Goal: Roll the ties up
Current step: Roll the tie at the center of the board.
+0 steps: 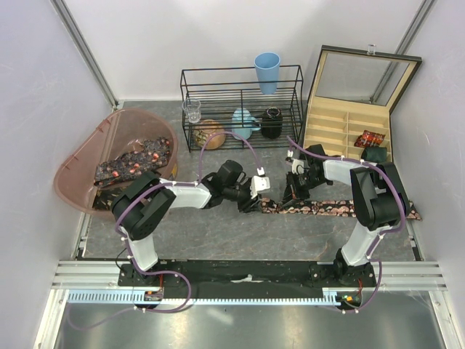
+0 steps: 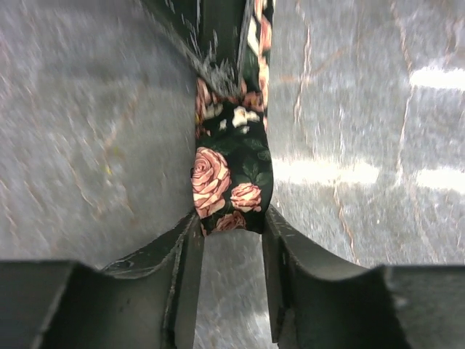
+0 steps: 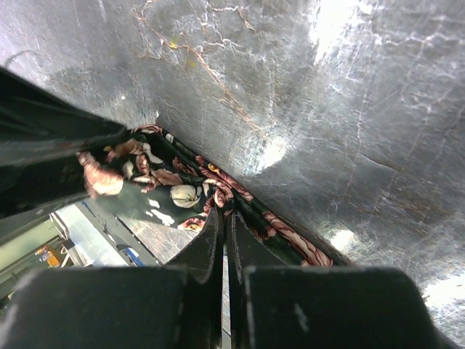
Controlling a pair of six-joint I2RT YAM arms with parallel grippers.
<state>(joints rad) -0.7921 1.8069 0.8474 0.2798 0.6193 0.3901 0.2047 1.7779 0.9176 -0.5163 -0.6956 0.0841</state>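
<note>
1. Your left tool (image 2: 231, 231) has its fingers a narrow gap apart. They are closed on the end of the long dark fabric necktie printed with pink roses (image 2: 229, 182). The rest of the necktie lies flat on the grey mottled tabletop (image 1: 218, 240), stretching away toward your right side.
2. Your right tool (image 3: 224, 222) is closed to a thin slit, with its tips at the necktie's edge. You cannot tell from here whether it pinches the fabric or only presses on it.
3. The end could slip free when you start the turn, since only a short piece of smooth cloth sits between the left fingers. The coil would then begin loose.
4. If the right tool grips too firmly, the turn may twist or drag the strip. If it holds nothing, the whole necktie may slide instead of winding.
5. The two tools work near each other, so a wrist rotation could knock them together.
</note>
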